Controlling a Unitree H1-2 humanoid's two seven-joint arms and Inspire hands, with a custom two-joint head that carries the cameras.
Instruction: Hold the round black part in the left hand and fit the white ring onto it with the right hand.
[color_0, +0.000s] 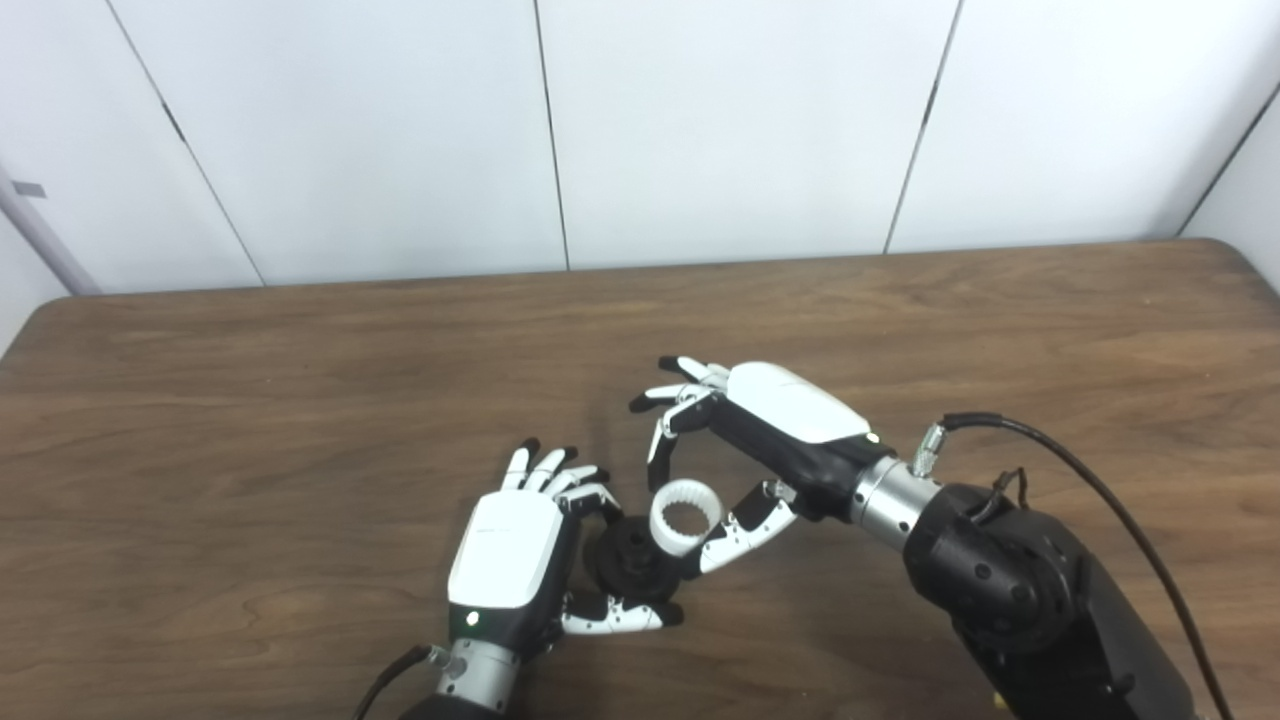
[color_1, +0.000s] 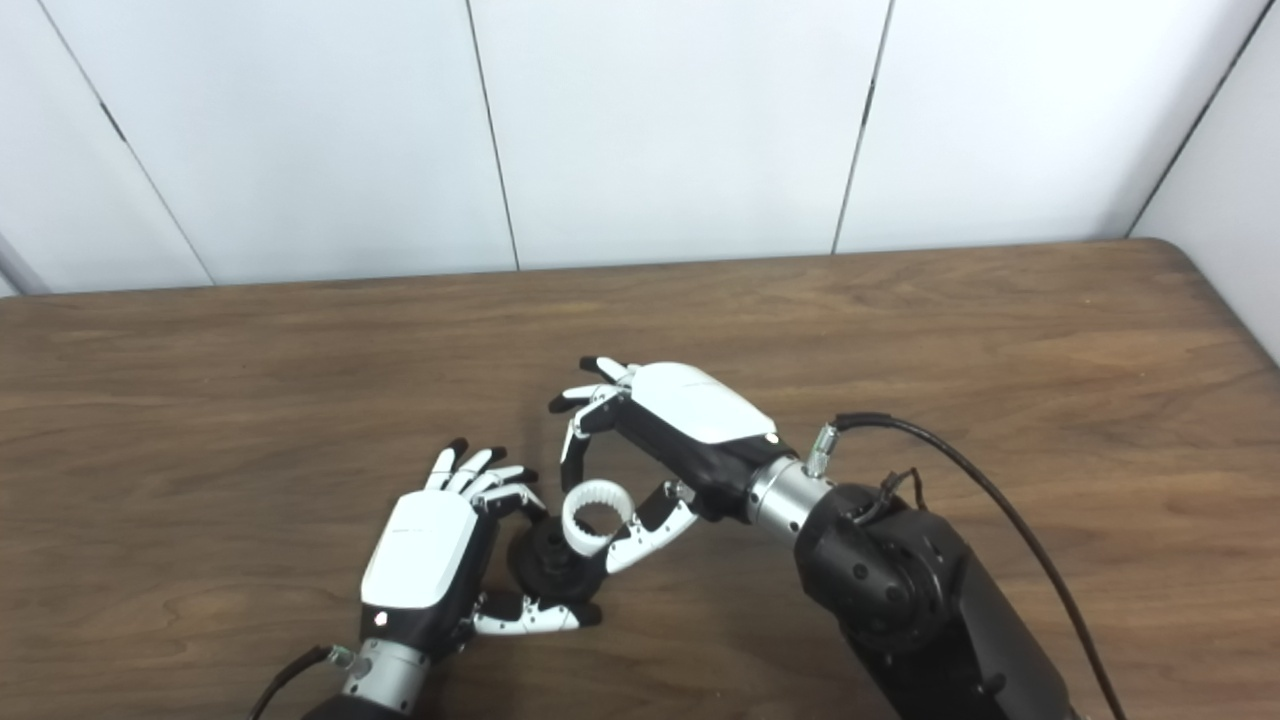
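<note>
My left hand (color_0: 512, 553) is shut on the round black part (color_0: 628, 563), with the fingers over its far side and the thumb under its near side, low over the table. The white ring (color_0: 686, 516), toothed on its inside, leans against the upper right of the black part and overlaps its edge. My right hand (color_0: 775, 425) comes in from the right and pinches the ring between a curled finger above and the thumb (color_0: 742, 531) below. Its other fingers spread out away from the ring.
The brown wooden table (color_0: 300, 400) carries nothing else in view. White wall panels stand behind its far edge. My right forearm (color_0: 1010, 590) and its black cable (color_0: 1100, 490) fill the lower right.
</note>
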